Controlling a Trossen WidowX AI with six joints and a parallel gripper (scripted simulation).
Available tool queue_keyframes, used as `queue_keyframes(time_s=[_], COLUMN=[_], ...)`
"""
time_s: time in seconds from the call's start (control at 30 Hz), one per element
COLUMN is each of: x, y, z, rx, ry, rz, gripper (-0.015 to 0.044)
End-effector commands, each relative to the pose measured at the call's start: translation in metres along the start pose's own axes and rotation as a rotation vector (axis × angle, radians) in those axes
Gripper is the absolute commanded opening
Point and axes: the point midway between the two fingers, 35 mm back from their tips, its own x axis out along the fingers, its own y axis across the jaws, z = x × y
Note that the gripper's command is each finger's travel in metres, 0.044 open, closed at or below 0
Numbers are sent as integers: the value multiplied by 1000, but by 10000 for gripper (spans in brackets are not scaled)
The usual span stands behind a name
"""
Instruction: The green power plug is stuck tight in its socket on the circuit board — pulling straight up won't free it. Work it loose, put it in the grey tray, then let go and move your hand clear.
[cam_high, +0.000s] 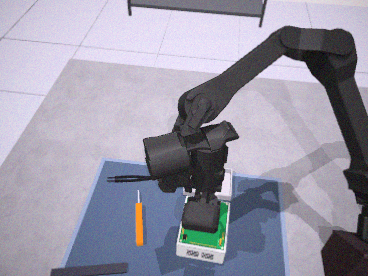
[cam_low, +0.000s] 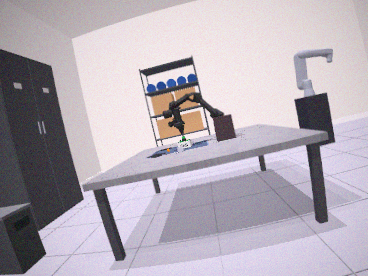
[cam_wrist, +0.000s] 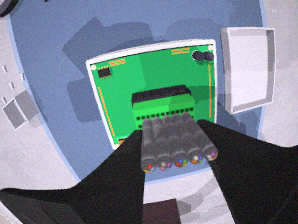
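Observation:
The green plug (cam_wrist: 164, 106) with its bundle of grey cables sits against the black socket (cam_wrist: 162, 94) on the green circuit board (cam_wrist: 122, 82) (cam_high: 200, 239). How deep it is seated cannot be told. My gripper (cam_wrist: 170, 131) is shut on the plug, one finger at each side of it in the wrist view; in the top view the arm and hand hide the plug. The grey tray (cam_wrist: 228, 75) (cam_high: 229, 180) stands beside the board, at the right in the wrist view and behind it in the top view. No object shows in its visible part.
An orange screwdriver (cam_high: 139, 224) lies on the blue mat (cam_high: 107, 215) left of the board. Black tweezers (cam_high: 129, 178) lie farther back. A dark bar (cam_high: 90, 269) lies at the front left. A dark brown block (cam_high: 344, 252) (cam_low: 225, 128) stands on the right.

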Motion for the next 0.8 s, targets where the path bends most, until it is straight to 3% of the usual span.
queue_keyframes(time_s=[0.0,0.43,0.77], x=[-30,-20,-21], y=[1,9,-9], z=[-2,-2,-2], rx=[-24,-22,-27], ry=[-45,-46,-43], rz=[18,-72,143], gripper=[0,0,0])
